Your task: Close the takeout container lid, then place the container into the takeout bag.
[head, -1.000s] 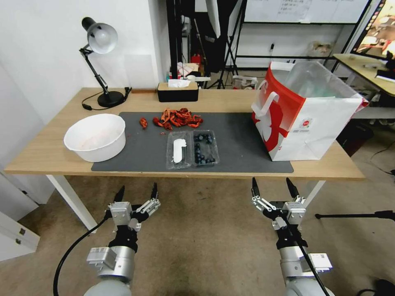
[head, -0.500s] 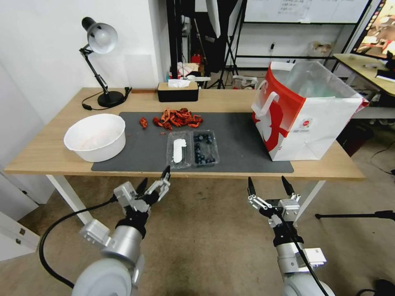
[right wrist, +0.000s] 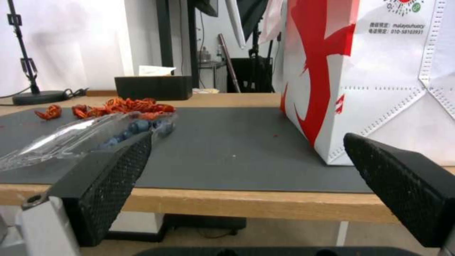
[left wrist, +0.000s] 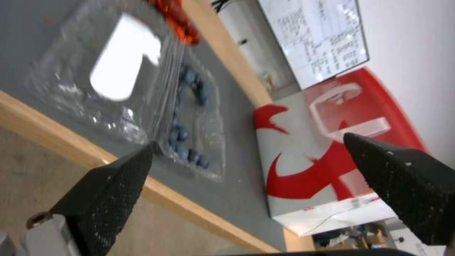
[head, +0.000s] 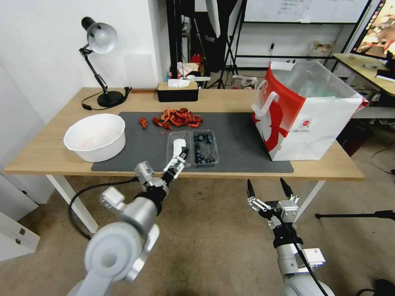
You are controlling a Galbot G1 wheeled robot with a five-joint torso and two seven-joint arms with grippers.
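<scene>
- the container (head: 205,148) lies open and flat on the grey mat (head: 242,139) near the table's front edge, blueberries (left wrist: 189,117) scattered in its tray; the takeout container lid (head: 178,150) is folded out beside it on the bowl side, white sticker (left wrist: 124,73) facing up.
- the left gripper (head: 177,161) hangs over the near edge of the lid, jaws spread wide, touching nothing that can be made out.
- the right gripper (head: 267,189) waits in front of the table's front edge, jaws spread and empty.
- the takeout bag (head: 306,113) stands upright and open-topped at the mat's far right, well apart from the container.
- handling, as a judgement: thin clear plastic, very light, springy at the hinge and slick; it will likely skid on the mat if pushed sideways.
- best hold is probably the lid's free outer rim, lifted and swung over the tray, then pressed at the edges to snap.
- squeezing the walls hard could buckle them or bruise the berries.
</scene>
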